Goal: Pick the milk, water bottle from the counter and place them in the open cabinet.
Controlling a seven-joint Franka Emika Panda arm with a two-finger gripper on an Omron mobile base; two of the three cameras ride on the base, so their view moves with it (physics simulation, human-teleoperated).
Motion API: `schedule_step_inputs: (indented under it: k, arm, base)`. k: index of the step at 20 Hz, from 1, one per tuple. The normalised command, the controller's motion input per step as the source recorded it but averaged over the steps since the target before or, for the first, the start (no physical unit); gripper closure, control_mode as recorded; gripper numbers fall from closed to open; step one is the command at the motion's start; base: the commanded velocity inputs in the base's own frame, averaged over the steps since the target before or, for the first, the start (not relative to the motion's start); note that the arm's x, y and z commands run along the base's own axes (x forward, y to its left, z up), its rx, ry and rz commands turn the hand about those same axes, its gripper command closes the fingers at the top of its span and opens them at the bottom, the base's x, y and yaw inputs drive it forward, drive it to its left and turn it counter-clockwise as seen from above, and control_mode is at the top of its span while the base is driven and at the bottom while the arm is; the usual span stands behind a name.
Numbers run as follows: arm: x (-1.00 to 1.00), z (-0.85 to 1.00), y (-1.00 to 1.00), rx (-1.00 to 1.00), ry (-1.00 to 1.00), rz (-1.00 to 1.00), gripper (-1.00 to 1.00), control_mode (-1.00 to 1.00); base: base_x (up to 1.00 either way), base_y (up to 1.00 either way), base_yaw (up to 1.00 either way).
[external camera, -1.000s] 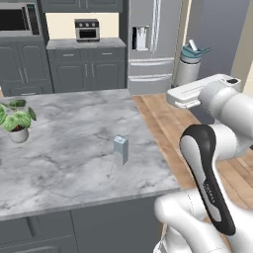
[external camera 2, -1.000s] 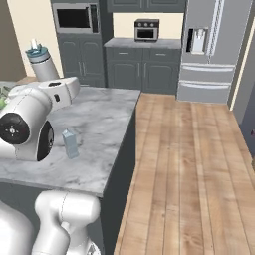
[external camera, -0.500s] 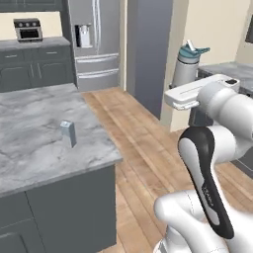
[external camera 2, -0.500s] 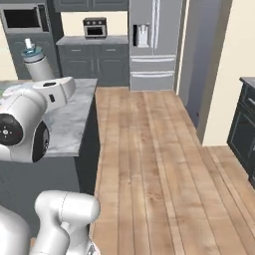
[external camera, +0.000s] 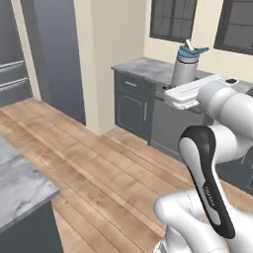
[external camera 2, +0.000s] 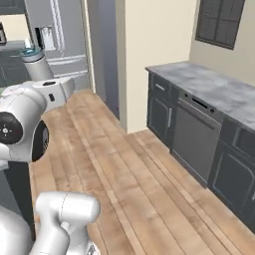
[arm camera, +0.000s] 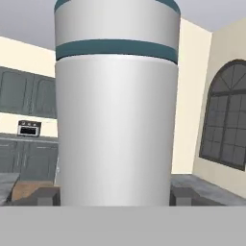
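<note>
The water bottle [external camera: 186,68], light grey with a teal cap and spout, stands upright in my gripper [external camera: 190,94], which is shut on its lower body and holds it high in the air. From the right base view the water bottle [external camera 2: 38,66] rises above the white hand of the gripper [external camera 2: 54,90]. Up close, the water bottle [arm camera: 115,120] stands between the two dark fingertips [arm camera: 45,196] of the gripper [arm camera: 115,197]. A corner of the counter [external camera: 20,184] shows at lower left. The milk and the open cabinet are out of view.
A marble wall worktop [external camera: 143,68] over dark base cabinets [external camera 2: 196,134] runs along the far wall under dark windows [external camera 2: 216,22]. A cream wall column [external camera: 108,54] stands between it and the steel fridge [external camera 2: 55,35]. Open wood floor [external camera 2: 134,179] lies ahead.
The whole picture has swung: the base has turned away from the island, so the counter and milk slid out to the left. The bottle stays in the gripper.
</note>
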Motion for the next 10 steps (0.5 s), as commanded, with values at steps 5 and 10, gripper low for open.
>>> schedule_step_inputs:
  k: [5,10]
  arm:
    - [0.00,0.00,0.00,0.00,0.00,0.00,1.00,1.00]
    - [0.00,0.00,0.00,0.00,0.00,0.00,1.00,1.00]
  base:
    - [-0.14,-0.43,-0.69]
    - [-0.15,-0.42,-0.66]
